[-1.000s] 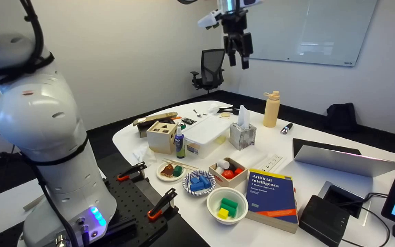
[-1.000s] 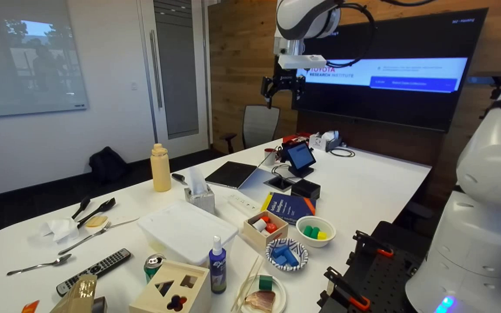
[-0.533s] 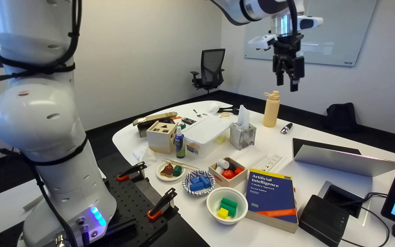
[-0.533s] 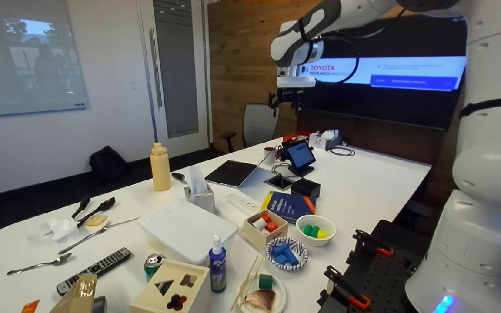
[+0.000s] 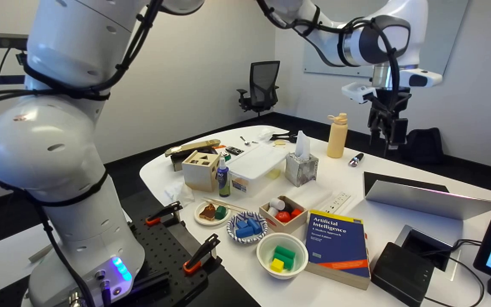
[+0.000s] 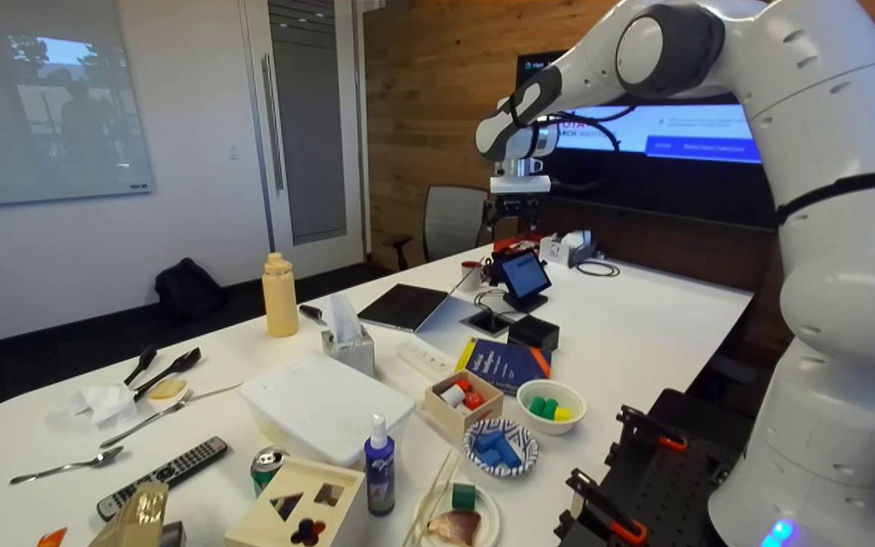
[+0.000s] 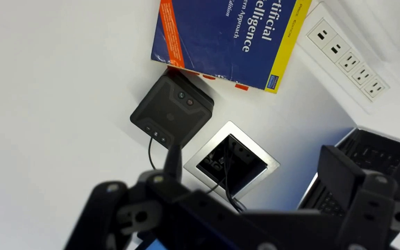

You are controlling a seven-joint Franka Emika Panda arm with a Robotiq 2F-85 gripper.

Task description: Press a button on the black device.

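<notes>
Fingers (image 7: 339,170) apart, the hand (image 7: 253,152) hangs over the worktop (image 7: 64,86), where the black device (image 7: 170,116) sits just beside the blue book (image 7: 217,41), 3-button edge (image 7: 155,134) facing lower left in the wrist view, long axis unclear.

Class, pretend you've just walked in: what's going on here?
A robot arm holds its open, empty hand above the white table. It is probably meant to press one of the buttons on the black device, which sits beside the blue book. Nothing is being pressed yet.
</notes>
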